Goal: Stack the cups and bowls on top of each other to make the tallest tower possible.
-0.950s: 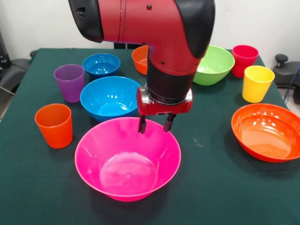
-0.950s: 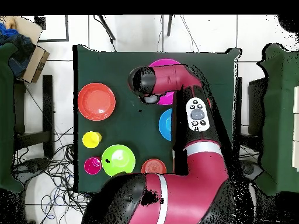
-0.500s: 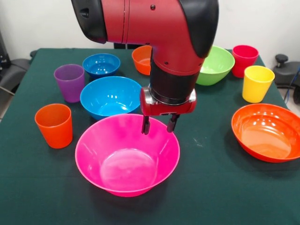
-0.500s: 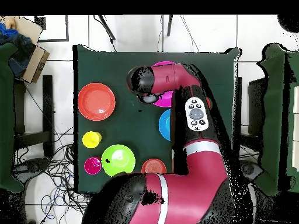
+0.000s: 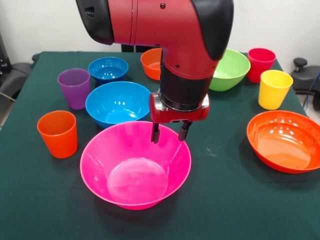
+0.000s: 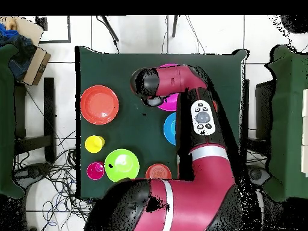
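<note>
The large pink bowl (image 5: 135, 167) sits at the table's near middle; in the overhead view only a part of it (image 6: 171, 103) shows from under the arm. My gripper (image 5: 169, 135) is open, and its fingertips (image 5: 155, 135) hang just inside the bowl's far wall, holding nothing. A blue bowl (image 5: 117, 102) lies right behind the pink one, and a smaller blue bowl (image 5: 108, 68) lies farther back. A purple cup (image 5: 74, 88) and an orange cup (image 5: 57, 133) stand at the left. A red cup (image 5: 261, 64) and a yellow cup (image 5: 274, 89) stand at the right.
A wide orange bowl (image 5: 285, 141) lies at the right edge. A green bowl (image 5: 229, 69) and a small orange bowl (image 5: 151, 63) sit at the back, partly behind the arm. The dark green tablecloth (image 5: 225, 200) covers the table.
My gripper has moved a little to the right. The pink bowl has shifted slightly toward the far side.
</note>
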